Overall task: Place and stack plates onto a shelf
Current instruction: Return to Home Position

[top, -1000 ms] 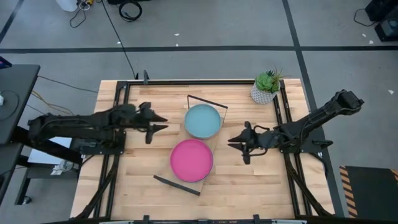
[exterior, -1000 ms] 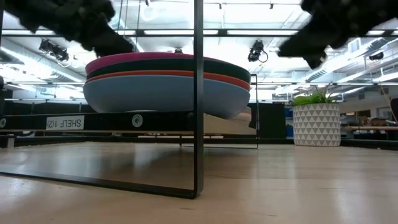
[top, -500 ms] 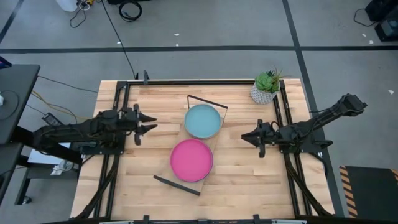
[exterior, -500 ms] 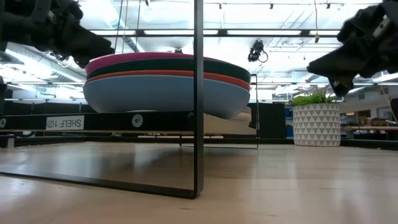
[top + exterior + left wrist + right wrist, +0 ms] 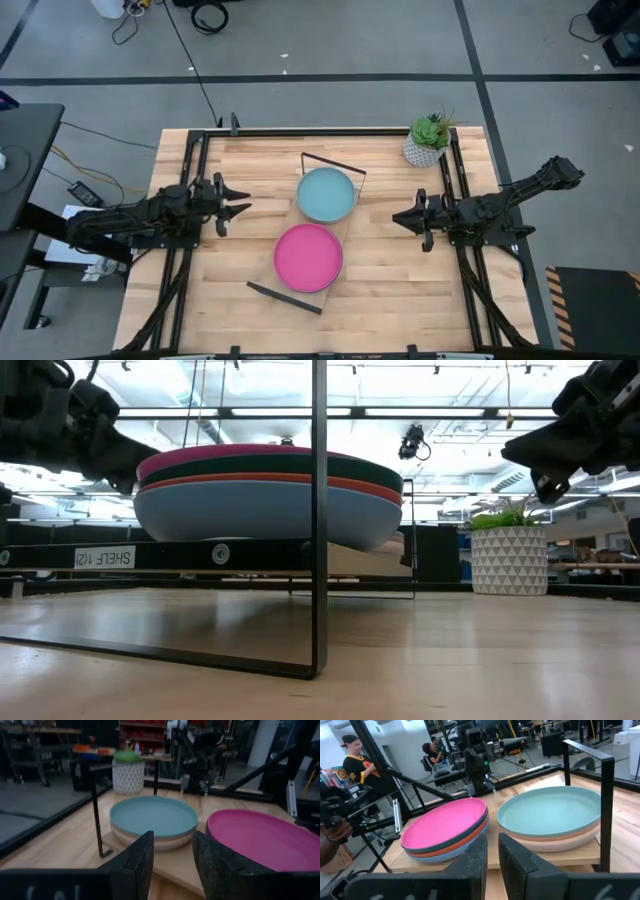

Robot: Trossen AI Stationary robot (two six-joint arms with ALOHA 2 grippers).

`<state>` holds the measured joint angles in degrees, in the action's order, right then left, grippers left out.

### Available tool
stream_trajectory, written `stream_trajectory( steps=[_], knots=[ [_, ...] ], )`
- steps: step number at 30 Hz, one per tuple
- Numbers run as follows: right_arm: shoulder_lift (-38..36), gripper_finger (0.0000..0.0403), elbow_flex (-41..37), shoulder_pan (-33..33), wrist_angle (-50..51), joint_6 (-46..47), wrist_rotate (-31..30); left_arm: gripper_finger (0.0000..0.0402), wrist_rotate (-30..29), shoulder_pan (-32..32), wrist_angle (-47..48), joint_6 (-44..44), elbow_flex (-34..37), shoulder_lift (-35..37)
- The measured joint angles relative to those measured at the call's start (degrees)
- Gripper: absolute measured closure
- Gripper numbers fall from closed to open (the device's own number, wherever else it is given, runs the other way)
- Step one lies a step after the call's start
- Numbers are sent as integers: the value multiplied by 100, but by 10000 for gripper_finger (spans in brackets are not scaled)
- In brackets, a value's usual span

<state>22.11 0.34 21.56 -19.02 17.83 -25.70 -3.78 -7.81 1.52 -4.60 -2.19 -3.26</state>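
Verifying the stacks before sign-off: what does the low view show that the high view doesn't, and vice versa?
Low view only: under the magenta plate, a dark teal plate, orange plate and blue plate. High view only: the light blue plate topping the second stack. Both: magenta plate, shelf, potted plant, left gripper, right gripper.

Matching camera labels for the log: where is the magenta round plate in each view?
High view: magenta round plate mid-table, beside the light blue round plate.
Low view: plate is the thin top layer of the near stack.
Left wrist view: plate beside the light blue one.
Right wrist view: plate topping its stack, beside the light blue one.
Shared landmark: the light wood shelf with black wire end frames underneath.
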Motion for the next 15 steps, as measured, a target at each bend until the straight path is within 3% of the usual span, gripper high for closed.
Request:
stream_trajectory(
  steps=[9,15],
  knots=[
    [23,351,0,0,183,-1,331,260,-11,1,-321,263,98,147],
    [24,351,0,0,152,-1,331,260,-49,2,-486,-55,93,150]
  ],
)
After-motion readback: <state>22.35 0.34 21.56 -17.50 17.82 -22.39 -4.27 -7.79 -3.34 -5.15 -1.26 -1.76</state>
